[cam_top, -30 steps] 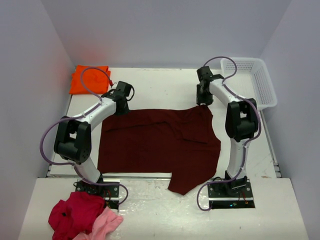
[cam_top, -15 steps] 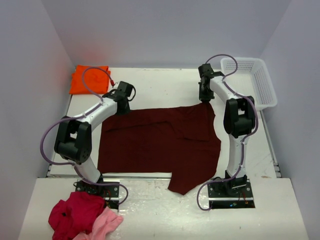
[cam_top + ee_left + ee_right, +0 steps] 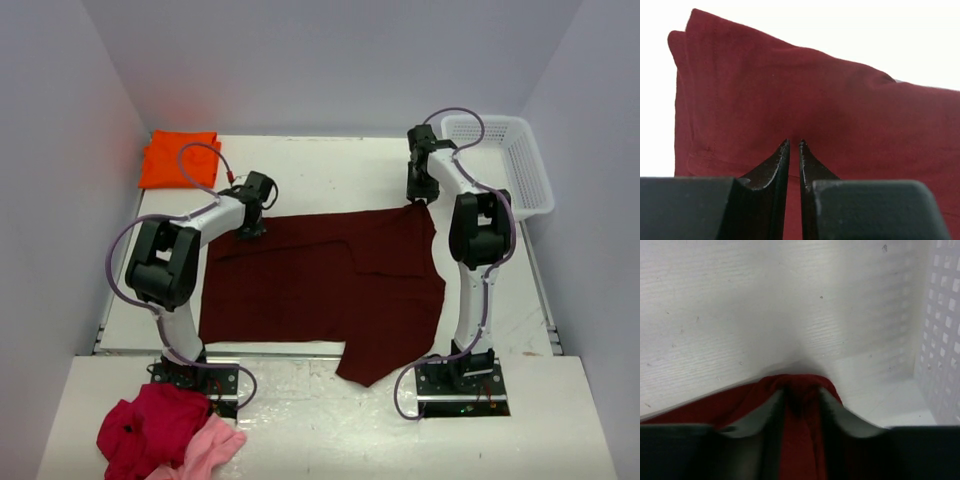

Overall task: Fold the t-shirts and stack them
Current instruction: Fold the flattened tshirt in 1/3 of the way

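Observation:
The large dark maroon t-shirt [image 3: 320,280] lies spread flat across the table, with one flap hanging over the near edge. My left gripper [image 3: 254,222] is shut on nothing near its far left corner; in the left wrist view the maroon cloth [image 3: 815,100] lies flat beneath the closed fingertips. My right gripper [image 3: 421,196] is partly open around the far right corner; the right wrist view shows the gripper [image 3: 800,391] with maroon cloth [image 3: 801,440] bunched between the fingers. The bright orange t-shirt [image 3: 178,158] lies folded at the back left corner.
A white mesh basket [image 3: 512,150] stands at the back right, close to my right gripper, and also shows in the right wrist view [image 3: 940,315]. A crimson garment [image 3: 148,424] and a light pink garment [image 3: 212,446] lie heaped off the table at the near left.
The right gripper has shifted a little to the right and farther back. The maroon shirt's far edge has been drawn tighter and to the right with it.

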{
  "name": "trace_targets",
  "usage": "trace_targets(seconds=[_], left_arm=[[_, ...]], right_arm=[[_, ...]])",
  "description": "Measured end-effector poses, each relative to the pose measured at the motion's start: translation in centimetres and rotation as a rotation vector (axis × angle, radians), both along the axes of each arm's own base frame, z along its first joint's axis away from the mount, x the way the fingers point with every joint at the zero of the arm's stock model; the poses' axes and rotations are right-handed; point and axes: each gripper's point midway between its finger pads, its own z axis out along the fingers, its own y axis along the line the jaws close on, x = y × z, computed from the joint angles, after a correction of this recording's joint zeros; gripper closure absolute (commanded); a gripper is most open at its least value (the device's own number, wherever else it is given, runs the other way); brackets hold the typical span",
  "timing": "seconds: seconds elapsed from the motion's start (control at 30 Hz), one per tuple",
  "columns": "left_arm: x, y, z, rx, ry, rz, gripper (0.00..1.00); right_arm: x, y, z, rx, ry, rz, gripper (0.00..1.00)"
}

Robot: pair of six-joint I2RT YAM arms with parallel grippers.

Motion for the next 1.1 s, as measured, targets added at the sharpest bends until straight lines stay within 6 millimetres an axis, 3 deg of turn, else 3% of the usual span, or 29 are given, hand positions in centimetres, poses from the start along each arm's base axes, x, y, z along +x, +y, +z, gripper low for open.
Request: trace_targets(seconds=[0.03,0.07,0.27,0.4,0.47,0.5,0.6,0.63,0.73,0.8,0.9,1.1], left_arm=[[0.0,0.1,0.0,0.004,-0.003,0.004,0.86],[0.1,0.2,0.1,0.009,-0.006,0.009,0.86],[0.4,1.0,0.5,0.05,-0.028,0.038,0.85],[1.0,1.4,1.3,0.068,-0.05,0.058,0.87],[1.3,1.7,1.6,0.068,-0.06,0.068,0.93],[1.5,2.0,1.7,0.067,-0.062,0.077,1.0],[1.7,3.1,1.6,0.065,-0.058,0.105,1.0],[1.8,3.6,1.6,0.064,-0.056,0.117,1.0],[2.2,4.8,1.0,0.07,-0.044,0.144,1.0],[2.2,5.3,0.5,0.077,-0.028,0.152,1.0],[2.1,5.8,-0.1,0.086,-0.009,0.155,1.0],[2.9,6.2,-1.2,0.085,0.016,0.163,1.0]], right_arm=[[0.0,-0.1,0.0,-0.003,0.001,-0.001,0.45],[0.1,-0.2,0.0,-0.006,0.002,-0.001,0.42],[0.1,-0.8,0.3,-0.035,-0.005,-0.009,0.39],[-0.5,-0.6,2.7,-0.031,-0.046,-0.013,0.4],[-1.3,-0.3,5.2,-0.018,-0.092,-0.01,0.45],[-1.8,0.2,7.0,-0.008,-0.128,-0.003,0.61],[-4.3,2.5,11.7,0.041,-0.248,0.04,0.95],[-5.4,3.8,13.3,0.064,-0.286,0.07,0.99],[-8.2,7.3,17.1,0.12,-0.392,0.152,1.0],[-10.0,9.0,18.3,0.143,-0.429,0.201,1.0],[-12.0,10.1,18.3,0.159,-0.433,0.237,1.0],[-14.7,10.1,17.5,0.173,-0.419,0.254,1.0]])
